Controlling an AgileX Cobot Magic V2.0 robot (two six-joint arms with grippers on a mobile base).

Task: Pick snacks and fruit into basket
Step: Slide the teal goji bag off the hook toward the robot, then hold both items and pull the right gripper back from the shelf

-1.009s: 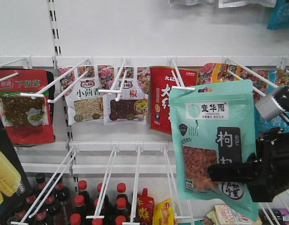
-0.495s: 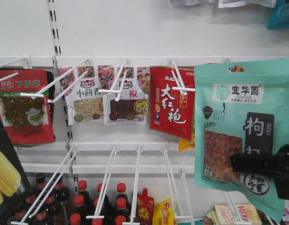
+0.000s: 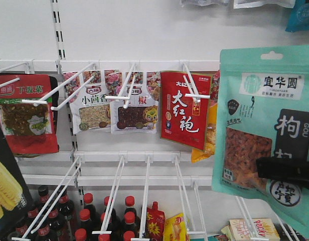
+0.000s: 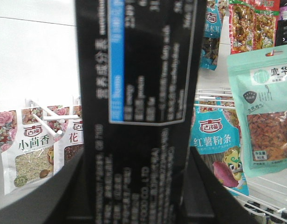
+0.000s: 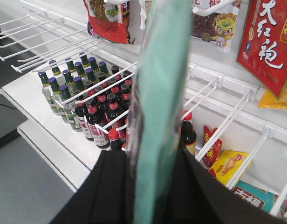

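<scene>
The mint-green snack pouch with its window of dried red berries hangs free of the shelf hooks at the right. One black finger of my right gripper crosses its lower part. In the right wrist view the pouch stands edge-on, and my right gripper is shut on it. My left gripper is shut on the black-and-blue box, whose corn picture shows at the far left edge. The pouch also shows in the left wrist view. The fruit and the basket are out of view.
White wire hooks jut out from the shelf wall. On them hang spice pouches, a red pouch and a red pouch with brown contents. Red-capped bottles stand on the shelf below.
The mint-green pouch has come off its hook and moved right, up and nearer the camera, held by my right gripper. The red pouch behind it now shows fully. The box stays put.
</scene>
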